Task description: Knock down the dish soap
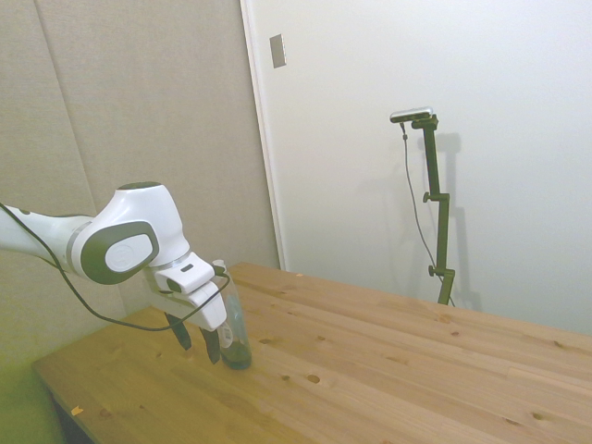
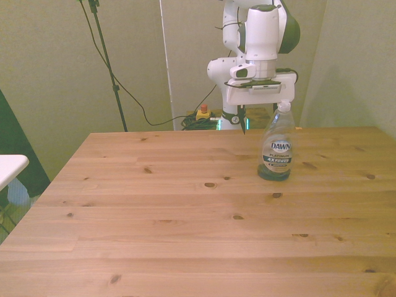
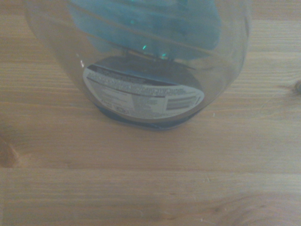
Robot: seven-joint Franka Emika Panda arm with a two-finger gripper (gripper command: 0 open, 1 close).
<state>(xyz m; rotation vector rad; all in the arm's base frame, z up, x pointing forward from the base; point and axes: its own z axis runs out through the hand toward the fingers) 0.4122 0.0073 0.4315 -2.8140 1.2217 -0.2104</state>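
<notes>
Dish soap left upright on the tabletop.
The hand is held just behind it, fingers spread apart, nothing gripped.

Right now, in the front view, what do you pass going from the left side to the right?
A white thing at the left edge → the robot's hand, above the table → the dish soap, standing upright on the table.

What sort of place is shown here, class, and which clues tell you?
Probably a robotics lab or test room, not a kitchen. A white arm's gripper hangs beside a lone dish soap on a bare wooden table, with plain walls and cables behind.
</notes>
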